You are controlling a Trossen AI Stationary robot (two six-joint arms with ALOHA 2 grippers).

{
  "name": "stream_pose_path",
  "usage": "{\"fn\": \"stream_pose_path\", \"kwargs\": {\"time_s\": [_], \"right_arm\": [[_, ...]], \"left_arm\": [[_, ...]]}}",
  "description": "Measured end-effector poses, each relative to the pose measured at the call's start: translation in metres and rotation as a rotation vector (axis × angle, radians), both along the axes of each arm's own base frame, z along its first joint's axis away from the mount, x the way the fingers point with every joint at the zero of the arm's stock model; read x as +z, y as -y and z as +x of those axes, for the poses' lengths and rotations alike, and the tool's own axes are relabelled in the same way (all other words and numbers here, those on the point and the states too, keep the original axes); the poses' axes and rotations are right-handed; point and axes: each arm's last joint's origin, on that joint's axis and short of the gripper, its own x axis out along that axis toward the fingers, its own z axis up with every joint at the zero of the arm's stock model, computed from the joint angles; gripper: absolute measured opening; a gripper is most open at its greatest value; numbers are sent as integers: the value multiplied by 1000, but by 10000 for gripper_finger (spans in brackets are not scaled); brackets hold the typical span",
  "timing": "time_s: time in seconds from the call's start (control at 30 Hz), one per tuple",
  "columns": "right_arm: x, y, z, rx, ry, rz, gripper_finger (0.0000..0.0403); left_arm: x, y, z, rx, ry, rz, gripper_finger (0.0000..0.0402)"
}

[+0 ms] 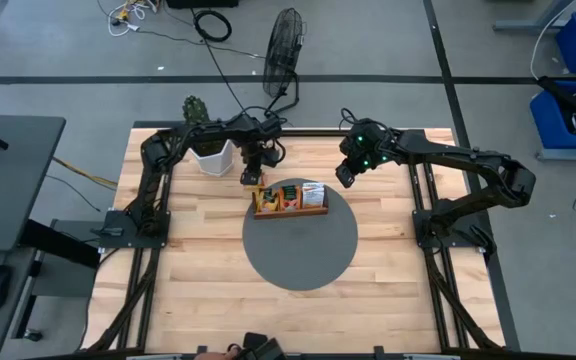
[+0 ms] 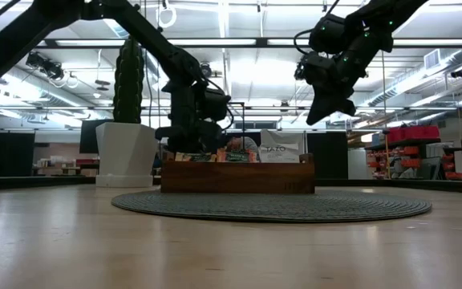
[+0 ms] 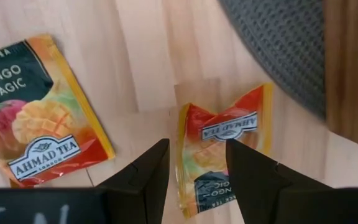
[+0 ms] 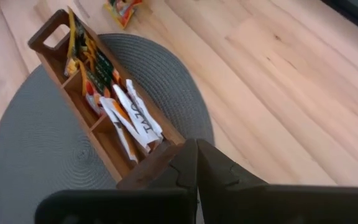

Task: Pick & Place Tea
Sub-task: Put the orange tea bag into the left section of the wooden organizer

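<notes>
Two orange-red mango tea sachets lie flat on the bare wood just off the far left end of the wooden tray (image 1: pixel 290 197). My left gripper (image 3: pixel 196 149) is open and low over the crumpled sachet (image 3: pixel 229 134), one finger on each side of its middle. The other sachet (image 3: pixel 39 118) lies beside it. The tray stands on the grey round mat (image 1: pixel 298 245) and holds upright orange and green sachets (image 4: pixel 89 62) and white sachets (image 4: pixel 132 115). My right gripper (image 4: pixel 194 152) is shut and empty, raised above the tray's right end (image 1: pixel 346 172). My left gripper comes at the crumpled sachet from above, pointing down, with its open fingers (image 3: pixel 244 168) over the sachet's lower half. Whether the fingertips touch the paper, I cannot tell. The sachet lies on the table.
A white pot with a cactus (image 1: pixel 211 155) stands close to the left gripper on the table's far left. The tray's wall (image 2: pixel 237 177) hides the left fingertips in the low view. Bare wood stretches on the near half of the table (image 1: pixel 298 310).
</notes>
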Motion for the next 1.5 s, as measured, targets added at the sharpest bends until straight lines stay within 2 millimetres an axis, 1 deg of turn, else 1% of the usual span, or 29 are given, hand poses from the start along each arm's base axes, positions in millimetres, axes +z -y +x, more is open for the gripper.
{"fn": "stream_pose_path", "kwargs": {"time_s": [0.23, 0.4, 0.53, 0.67, 0.87, 0.9, 1.13, 1.23, 1.5], "right_arm": [[0, 0, 0, 7, 7, 7, 4], [1, 0, 1, 7, 19, -1, 4], [1, 0, 1, 7, 19, -2, 4], [1, 1, 2, 6, 24, -6, 4], [2, 1, 2, -2, 22, -21, 4], [2, 2, 2, -6, 19, -27, 4], [2, 2, 2, -11, 21, -28, 4], [2, 2, 2, -14, 22, -26, 4], [3, 2, 3, -17, 33, -31, 4]], "left_arm": [[0, -3, 0, 21, 13, 10, 163], [-8, -3, 2, 26, 12, -26, 162], [-10, -2, 3, 22, 11, -29, 154], [-10, -1, 2, 15, 5, -35, 115], [-10, -2, 2, 15, 8, -33, 17], [-10, -2, 2, 21, 8, -32, 10], [-8, -2, 0, 60, -37, 20, 3], [0, -5, 0, 100, -28, 35, 2], [47, -16, 18, 219, 124, 110, 1]]}}
